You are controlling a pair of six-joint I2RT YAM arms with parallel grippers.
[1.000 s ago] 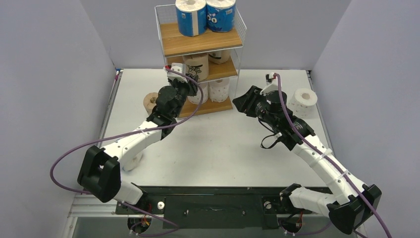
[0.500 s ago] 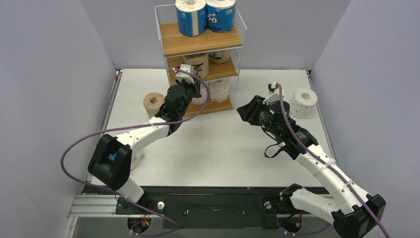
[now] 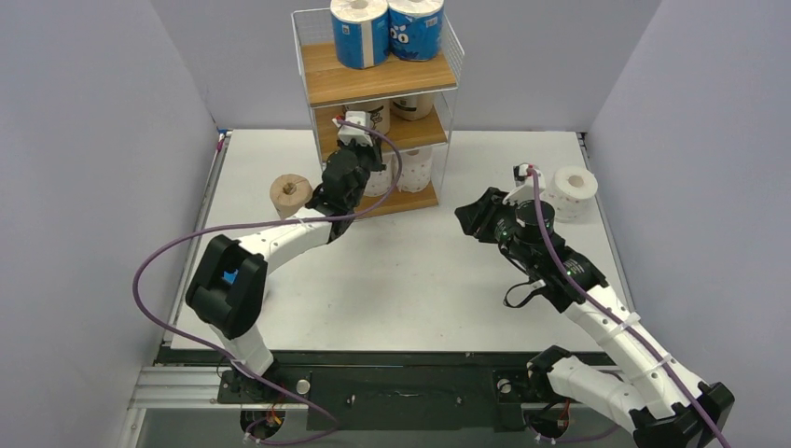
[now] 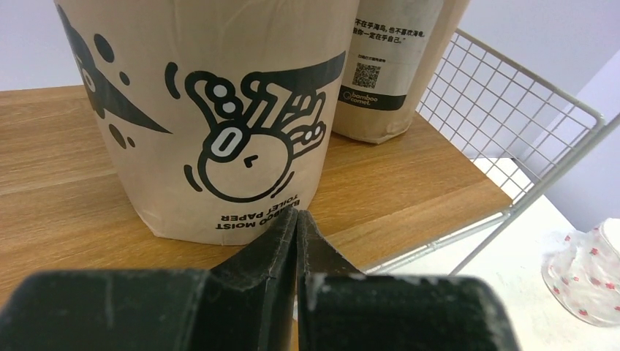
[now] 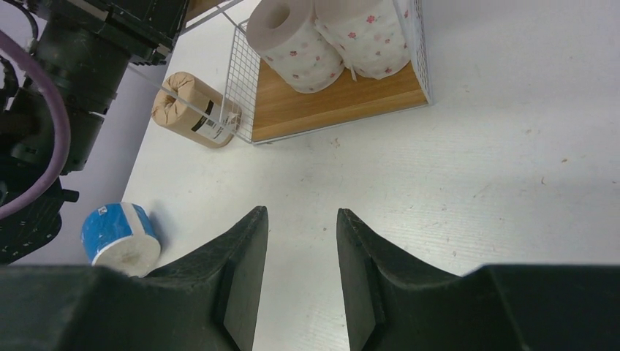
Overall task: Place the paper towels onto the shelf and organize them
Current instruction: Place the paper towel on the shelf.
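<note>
Left gripper (image 4: pixel 296 219), fingers pinched together and empty, has pushed into the shelf (image 4: pixel 58 168), tan roll (image 4: pixel 212 110) right at its tips, likely nudging it back.

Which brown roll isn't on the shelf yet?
The brown roll on the table, left of the shelf; the other two brown rolls sit on its middle board.

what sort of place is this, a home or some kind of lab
Probably a robot lab test cell: plain grey walls box in a white table, two arms are bolted at its near edge, and a small shelf holds paper towels.
</note>
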